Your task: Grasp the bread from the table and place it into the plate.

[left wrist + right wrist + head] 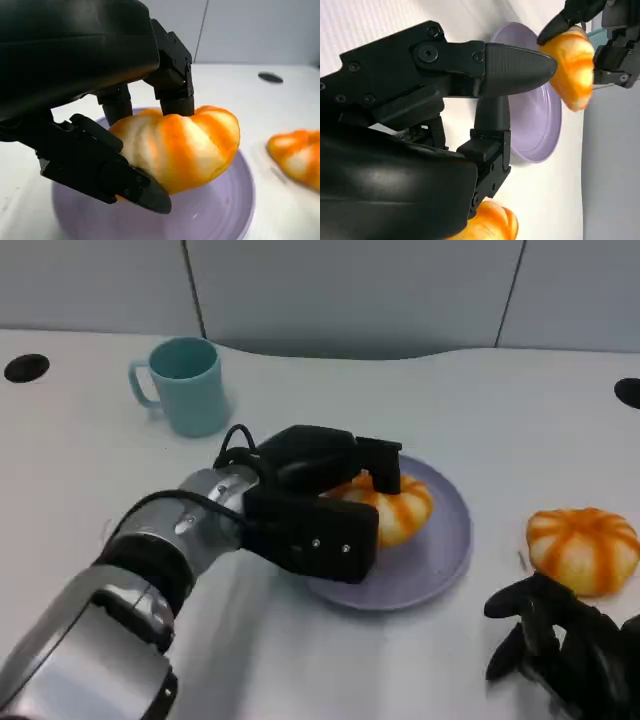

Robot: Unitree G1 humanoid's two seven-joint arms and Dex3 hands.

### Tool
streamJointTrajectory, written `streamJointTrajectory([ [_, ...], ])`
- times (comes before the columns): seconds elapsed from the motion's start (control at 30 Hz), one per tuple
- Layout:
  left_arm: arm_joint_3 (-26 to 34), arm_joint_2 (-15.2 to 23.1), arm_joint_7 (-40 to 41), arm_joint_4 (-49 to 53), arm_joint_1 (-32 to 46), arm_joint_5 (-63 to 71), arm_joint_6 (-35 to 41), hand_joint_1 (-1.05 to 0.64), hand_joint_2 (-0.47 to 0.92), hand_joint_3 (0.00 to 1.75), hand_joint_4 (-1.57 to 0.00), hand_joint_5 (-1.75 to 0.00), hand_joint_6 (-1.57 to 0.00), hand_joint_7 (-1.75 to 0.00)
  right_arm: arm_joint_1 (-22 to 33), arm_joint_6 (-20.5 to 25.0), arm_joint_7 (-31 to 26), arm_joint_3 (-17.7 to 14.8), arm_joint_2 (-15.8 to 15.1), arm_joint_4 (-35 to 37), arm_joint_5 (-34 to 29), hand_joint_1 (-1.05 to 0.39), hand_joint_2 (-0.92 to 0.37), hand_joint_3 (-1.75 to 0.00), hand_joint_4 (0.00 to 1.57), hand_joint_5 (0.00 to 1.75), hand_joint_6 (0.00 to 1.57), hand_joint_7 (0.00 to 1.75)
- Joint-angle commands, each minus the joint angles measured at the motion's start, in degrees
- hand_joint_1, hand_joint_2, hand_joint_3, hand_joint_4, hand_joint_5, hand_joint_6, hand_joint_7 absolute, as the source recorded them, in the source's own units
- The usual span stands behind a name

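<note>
White tabletop (pixel 80 480), grey panel wall behind, dark round ports at the far left and right edges.

Head view: lavender plate (pixel 445 550) sits mid-table. Left hand (pixel 325 502) is over the plate's near-left side, gripping a bread (pixel 400 508), an orange-and-cream striped bun, fingers over its top and thumb side below. Bread is above the plate's inner area; can't tell from here whether it touches the plate surface. Second bread (pixel 583 548), same striping, lies on the bare table to the right of the plate, well outside it. Right hand (pixel 570 645) is at the lower right, just beside that second bread on its near side, fingers apart and loosely curved, holding nothing. Teal mug (pixel 186 384) stands upright at the back left, handle to the left, well apart from the plate; its inside isn't visible.

Left wrist view: left hand (pixel 100 120) clamps the bread (pixel 182 147) between upper fingers (pixel 172 80) and a lower digit. Plate (pixel 225 210) is right under it, nothing else on the visible part. Second bread (pixel 297 155) is on the table past the plate rim.

Right wrist view: right hand (pixel 470 125) with fingers spread, nothing between them. Second bread (pixel 492 225) is close against the hand's underside, contact unclear. Plate (pixel 540 120) beyond, with the held bread (pixel 572 65) over its far side under the left hand's fingers (pixel 615 45).
</note>
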Motion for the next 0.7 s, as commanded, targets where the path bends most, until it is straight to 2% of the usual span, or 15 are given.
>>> streamJointTrajectory([
  [0.03, -2.3, 1.4, -1.5, -0.3, -2.9, 2.4, -1.4, -0.66, 0.91, 0.01, -0.10, -0.79, -0.28, -0.44, 0.7, 0.5, -0.3, 0.3, -0.5, -0.2, -0.5, -0.30, -0.92, -0.57, 0.56, 1.75, 0.45, 1.54],
  [0.1, -3.0, 1.5, -1.1, -0.6, -3.3, 3.2, -1.7, -0.72, 0.92, 0.02, -0.02, -0.51, -0.21, -0.20, 0.7, 0.4, -0.3, 0.3, -0.4, -0.2, -0.5, -0.29, -0.92, -0.57, 0.56, 1.75, 0.45, 1.54],
  [0.13, -3.3, 1.6, -1.1, -0.7, -3.5, 3.4, -1.6, -0.74, 0.92, 0.03, -0.01, -0.42, -0.19, -0.16, 0.7, 0.2, -0.3, 0.3, -0.5, 0.0, -0.6, -0.29, -0.92, -0.57, 0.56, 1.75, 0.45, 1.54],
  [0.2, -3.5, 1.6, -1.4, -0.8, -3.9, 3.6, -1.3, -0.79, 0.92, 0.05, 0.00, -0.27, -0.15, -0.11, 0.6, -0.2, -0.3, 0.4, -0.6, 0.2, -0.9, -0.30, -0.92, -0.57, 0.56, 1.75, 0.45, 1.54],
  [0.3, -3.4, 1.6, -1.6, -0.8, -4.2, 3.5, -1.4, -0.80, 0.92, 0.06, 0.00, -0.22, -0.14, -0.10, 0.5, -0.1, -0.2, 0.4, -0.6, 0.3, -0.9, -0.31, -0.92, -0.57, 0.56, 1.75, 0.45, 1.54],
  [0.4, -3.1, 2.0, -1.9, -0.9, -4.9, 3.1, -1.8, -0.88, 0.92, 0.12, 0.00, -0.03, -0.07, -0.07, 0.2, 0.2, -0.3, 0.2, -0.4, 0.5, -0.7, -0.30, -0.92, -0.57, 0.56, 1.75, 0.44, 1.53],
  [0.57, -2.1, 2.7, -1.8, -1.2, -5.5, 2.1, -2.4, -0.90, 0.92, 0.15, 0.00, 0.00, -0.07, -0.06, 0.0, -0.2, 0.0, 0.0, -0.4, 1.0, -0.4, -0.30, -0.92, -0.57, 0.57, 1.75, 0.44, 1.53],
  [0.7, 2.7, 5.7, -4.3, -3.2, -3.6, -3.3, -5.6, -0.87, 0.92, 0.15, -0.04, -0.02, -0.09, -0.07, 0.3, 0.0, -0.2, 0.1, -0.4, 0.7, -0.6, -0.31, -0.92, -0.56, 0.57, 1.75, 0.44, 1.52],
])
